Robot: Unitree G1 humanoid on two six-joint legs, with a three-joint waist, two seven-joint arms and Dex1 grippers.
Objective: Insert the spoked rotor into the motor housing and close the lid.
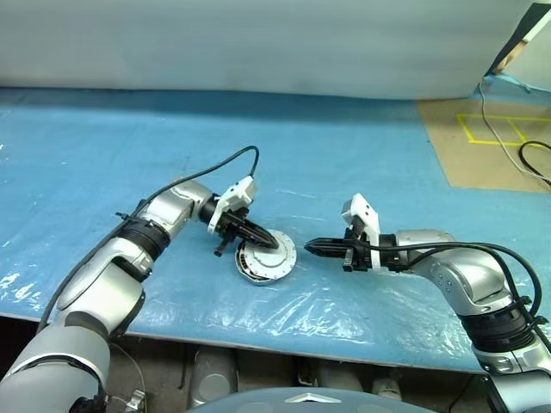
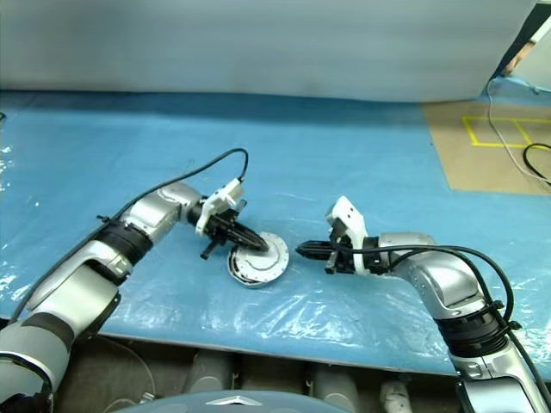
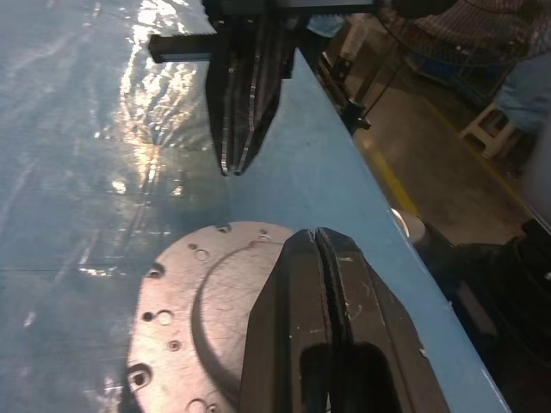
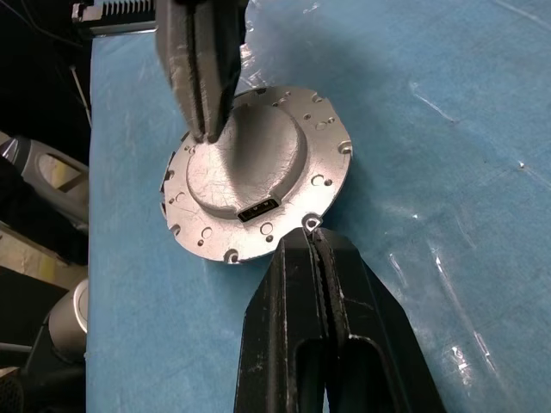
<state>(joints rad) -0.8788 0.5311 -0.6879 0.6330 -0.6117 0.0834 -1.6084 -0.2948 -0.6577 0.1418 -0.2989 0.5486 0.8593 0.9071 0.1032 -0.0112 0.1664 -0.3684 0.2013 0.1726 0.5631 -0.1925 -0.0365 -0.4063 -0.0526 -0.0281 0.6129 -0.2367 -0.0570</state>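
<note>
The lid (image 1: 266,257) lies on the surface (image 1: 362,172) near its front edge, between the two tools, with the left tool (image 1: 269,242) over the lid's top and the right tool (image 1: 312,246) just beside its right rim.

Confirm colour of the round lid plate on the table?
Silver-grey bare metal, scratched; the lid plate shows best in the right wrist view.
</note>
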